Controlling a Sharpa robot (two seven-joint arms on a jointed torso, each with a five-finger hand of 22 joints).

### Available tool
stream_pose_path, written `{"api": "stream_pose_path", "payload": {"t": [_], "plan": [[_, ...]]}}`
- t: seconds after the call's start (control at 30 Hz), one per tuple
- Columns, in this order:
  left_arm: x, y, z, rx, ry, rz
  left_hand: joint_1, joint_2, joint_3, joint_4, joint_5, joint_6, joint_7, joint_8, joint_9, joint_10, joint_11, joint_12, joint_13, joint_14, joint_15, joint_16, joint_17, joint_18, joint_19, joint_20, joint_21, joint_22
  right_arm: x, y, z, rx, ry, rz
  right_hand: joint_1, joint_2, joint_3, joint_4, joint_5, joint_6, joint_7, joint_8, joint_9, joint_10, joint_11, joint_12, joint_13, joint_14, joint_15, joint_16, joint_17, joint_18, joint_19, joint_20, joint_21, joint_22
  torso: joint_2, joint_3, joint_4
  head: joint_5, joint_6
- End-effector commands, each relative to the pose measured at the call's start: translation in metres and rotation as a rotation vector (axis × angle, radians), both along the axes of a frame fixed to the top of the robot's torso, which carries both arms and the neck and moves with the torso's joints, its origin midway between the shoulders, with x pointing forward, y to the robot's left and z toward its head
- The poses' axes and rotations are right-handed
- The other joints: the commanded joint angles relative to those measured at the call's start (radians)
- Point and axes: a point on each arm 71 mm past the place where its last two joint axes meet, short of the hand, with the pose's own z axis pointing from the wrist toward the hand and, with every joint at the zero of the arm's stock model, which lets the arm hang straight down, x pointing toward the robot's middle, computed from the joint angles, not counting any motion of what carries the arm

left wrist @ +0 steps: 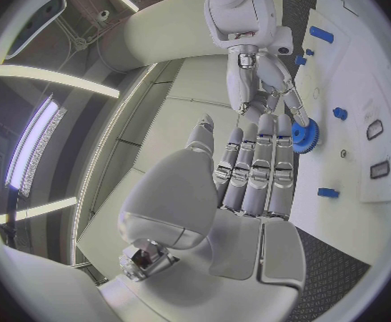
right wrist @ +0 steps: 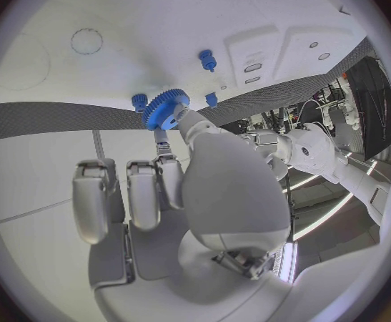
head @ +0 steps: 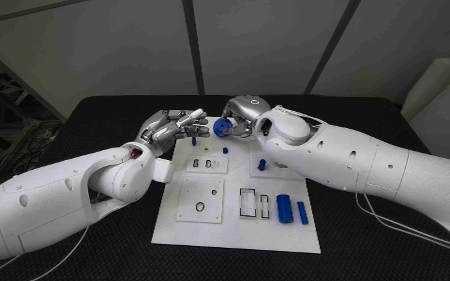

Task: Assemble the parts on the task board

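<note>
Blue gear (head: 220,127): this toothed part is pinched in the fingers of the right hand (head: 246,116) and carried above the far end of the task board (head: 235,229). In the right wrist view the gear (right wrist: 164,108) sits at the fingertip (right wrist: 188,120), with its teeth left exposed; this grasp probably keeps the bore free for seating on a peg.

Left hand (head: 175,125): it hangs close beside the gear at the far left corner of the board. Its fingers (left wrist: 259,166) are extended side by side and grasp nothing. In the left wrist view their tips reach up to the gear (left wrist: 305,135); whether they touch it cannot be told. The position suggests a steadying or guiding role while the right hand aligns the part.

Board contents:
- A small blue peg (head: 194,141) stands near the far left of the board, just below the left hand.
- A second small blue piece (head: 261,164) stands further right, beside the right forearm.
- Two blue cylinders (head: 283,207), a thick one and a thin one (head: 302,212), lie side by side near the right edge, beside an open rectangular slot (head: 248,203).
- A square plate (head: 201,200) with a ring outline occupies the near left.

Judged step: gear placement is not yet done; the gear is clear of the board surface. The cylinders remain untouched, so much of the assembly remains.
</note>
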Motion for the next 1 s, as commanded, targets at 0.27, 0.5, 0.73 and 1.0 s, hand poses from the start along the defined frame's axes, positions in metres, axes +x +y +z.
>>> {"api": "stream_pose_path", "payload": {"t": [0.27, 0.5, 0.73, 1.0], "plan": [[0.0, -0.002, 0.001, -0.011, -0.001, -0.015, -0.001, 0.013, 0.0, -0.006, 0.003, 0.004, 0.002, -0.005, -0.001, 0.004, 0.001, -0.007, -0.001, 0.006, 0.002, -0.007, 0.002, -0.005, 0.005, 0.0, 0.005, -0.002, 0.004, 0.008, -0.007, -0.047, 0.011, 0.006, -0.009, 0.0, -0.001, -0.007, 0.007, 0.021, -0.019, 0.004, 0.03, 0.028, -0.007, 0.001, 0.112, 0.075, -0.009, 0.003, 0.131, -0.007, 0.104, -0.004, 0.006, 0.263, 0.0, 0.0004, -0.0001, 0.004, -0.002], [0.0, -0.002, 0.001, -0.011, 0.0, -0.015, -0.001, 0.013, 0.0, -0.006, 0.003, 0.004, 0.002, -0.005, -0.001, 0.004, 0.001, -0.007, -0.001, 0.006, 0.002, -0.007, 0.002, -0.005, 0.005, 0.0, 0.005, -0.002, 0.005, 0.01, -0.011, -0.069, 0.038, 0.006, -0.021, -0.003, -0.002, -0.007, 0.006, 0.017, -0.016, -0.003, 0.03, 0.028, -0.005, 0.0, 0.112, 0.074, -0.008, 0.001, 0.128, -0.007, 0.104, -0.004, 0.006, 0.263, 0.0, 0.0014, -0.0023, 0.005, -0.004], [0.0, -0.001, 0.001, -0.011, 0.001, -0.014, -0.001, 0.013, 0.0, -0.006, 0.003, 0.004, 0.002, -0.005, -0.001, 0.004, 0.001, -0.007, -0.001, 0.006, 0.002, -0.007, 0.002, -0.005, 0.005, 0.0, 0.005, -0.002, 0.005, 0.01, -0.012, -0.071, 0.044, 0.003, -0.035, -0.01, -0.004, -0.01, 0.003, 0.002, -0.012, -0.016, 0.029, 0.023, -0.002, -0.008, 0.107, 0.073, -0.004, -0.002, 0.123, -0.007, 0.104, -0.001, 0.006, 0.263, -0.001, 0.0013, -0.0016, 0.005, -0.006], [0.0, -0.001, 0.001, -0.011, 0.001, -0.014, -0.001, 0.013, 0.0, -0.006, 0.003, 0.004, 0.002, -0.005, -0.001, 0.004, 0.001, -0.007, -0.001, 0.006, 0.002, -0.007, 0.002, -0.005, 0.005, 0.0, 0.005, -0.002, 0.006, 0.008, -0.012, -0.069, 0.044, -0.004, -0.069, -0.029, -0.017, 0.0, -0.007, -0.013, -0.007, -0.025, 0.028, 0.021, 0.002, -0.013, 0.105, 0.073, 0.002, -0.004, 0.12, -0.007, 0.104, 0.005, 0.006, 0.263, -0.001, 0.0019, -0.003, 0.005, -0.008]]}}
